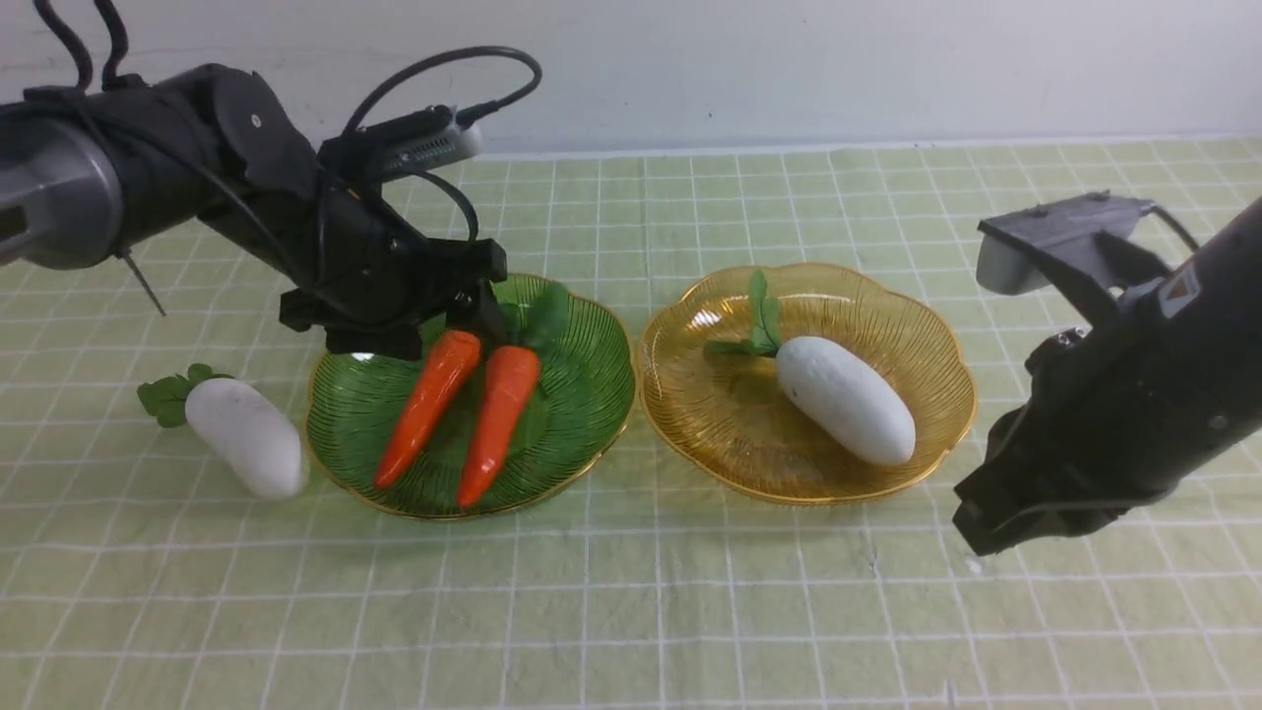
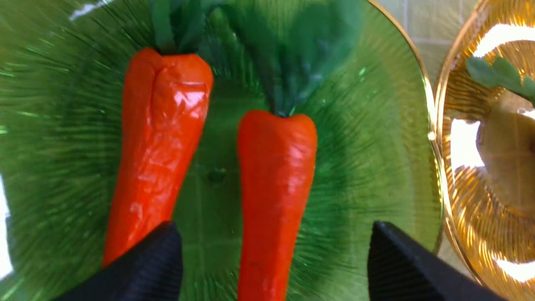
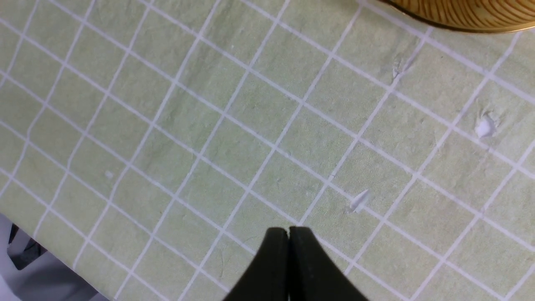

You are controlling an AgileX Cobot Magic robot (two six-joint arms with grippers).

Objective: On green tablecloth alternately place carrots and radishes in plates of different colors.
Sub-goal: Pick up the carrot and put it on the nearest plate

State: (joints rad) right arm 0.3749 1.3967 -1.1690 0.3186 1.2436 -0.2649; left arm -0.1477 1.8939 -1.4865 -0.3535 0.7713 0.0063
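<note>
Radish [image 1: 245, 437] near the tablecloth's [image 1: 631, 611] left edge, beside the green plate [image 1: 582, 444]; probably light and stiff, best taken across its thick middle; my left claw [image 2: 276, 251], spread over the carrots [image 2: 146, 154], pinches nothing; my right [image 3: 288, 234], pressed together.

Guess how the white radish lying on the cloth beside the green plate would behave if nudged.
The radish looks rounded and oblong, so it would probably roll sideways. Its matte surface suggests it may be less slippery than the glossy carrots. The thin leaves at one end look flexible and might slow the roll.
</note>
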